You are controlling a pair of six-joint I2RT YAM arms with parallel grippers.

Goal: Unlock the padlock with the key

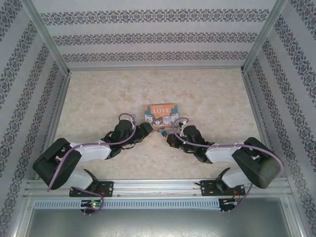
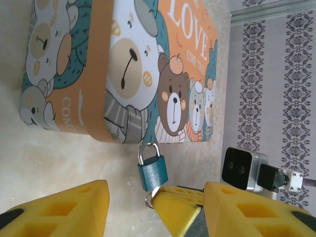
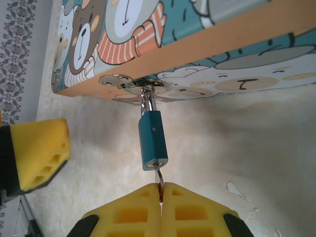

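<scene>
Padlock hangs just beyond right claw, key bridging them.

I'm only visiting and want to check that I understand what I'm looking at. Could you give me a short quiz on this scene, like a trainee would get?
1. True or false: the left gripper is pinching the key.
2. What colour is the body of the padlock? A red, B teal-blue, C black.
3. What does the padlock hang from?

Key:
1. False. The right gripper is shut on the key, and the left gripper stands open.
2. B.
3. The metal hasp on the side of the orange tin box.
</scene>
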